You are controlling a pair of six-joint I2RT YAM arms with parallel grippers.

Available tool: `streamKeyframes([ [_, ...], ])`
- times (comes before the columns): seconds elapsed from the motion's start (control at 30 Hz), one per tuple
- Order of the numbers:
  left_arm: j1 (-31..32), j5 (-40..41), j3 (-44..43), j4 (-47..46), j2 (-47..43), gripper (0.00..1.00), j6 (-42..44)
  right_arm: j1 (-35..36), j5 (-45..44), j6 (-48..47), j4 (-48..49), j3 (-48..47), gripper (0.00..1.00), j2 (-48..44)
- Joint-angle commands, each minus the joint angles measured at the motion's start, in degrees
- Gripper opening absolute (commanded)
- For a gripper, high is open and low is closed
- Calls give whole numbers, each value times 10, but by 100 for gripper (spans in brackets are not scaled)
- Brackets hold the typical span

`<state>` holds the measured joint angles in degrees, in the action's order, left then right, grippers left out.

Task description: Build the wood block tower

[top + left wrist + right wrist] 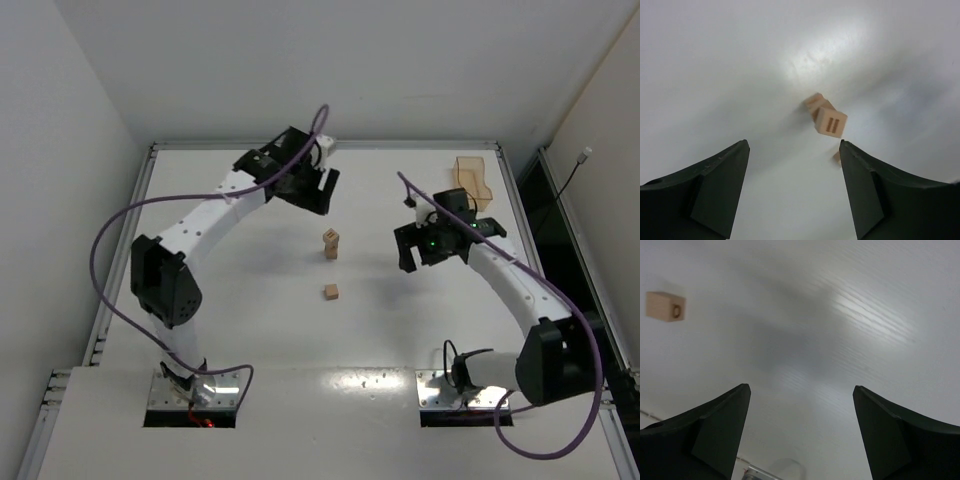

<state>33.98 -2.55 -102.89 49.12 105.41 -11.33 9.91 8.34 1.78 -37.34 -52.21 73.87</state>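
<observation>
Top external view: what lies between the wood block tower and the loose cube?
Only bare table, in the top external view, separates the wood block tower from the loose cube.

From above-behind we overlook the whole table (250, 330); wrist cameras hover close, the left sharing the wood block tower (830, 122) toward one o'clock.

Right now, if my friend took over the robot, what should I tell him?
Left gripper: open, empty, above the table near the tower.
Right gripper: open, empty, to the tower's right.
Wood block tower: between the two grippers, apparently two cubes high, the top cube twisted a little.
Loose cube: lying alone, closer to the arm bases, not touching the tower.
Done: a short stack stands.
Left: pick up the loose cube and set it on top.
</observation>
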Motion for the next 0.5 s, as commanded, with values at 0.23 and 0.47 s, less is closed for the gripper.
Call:
streamKeyframes([
  [0.23, -174, 30, -2, -14, -14, 70, -96, 281, 15, -232, 52, -68, 73, 20],
  [0.47, -247, 3, 13, -18, -8, 70, -74, 345, 59, -332, 59, -75, 72, 90],
])
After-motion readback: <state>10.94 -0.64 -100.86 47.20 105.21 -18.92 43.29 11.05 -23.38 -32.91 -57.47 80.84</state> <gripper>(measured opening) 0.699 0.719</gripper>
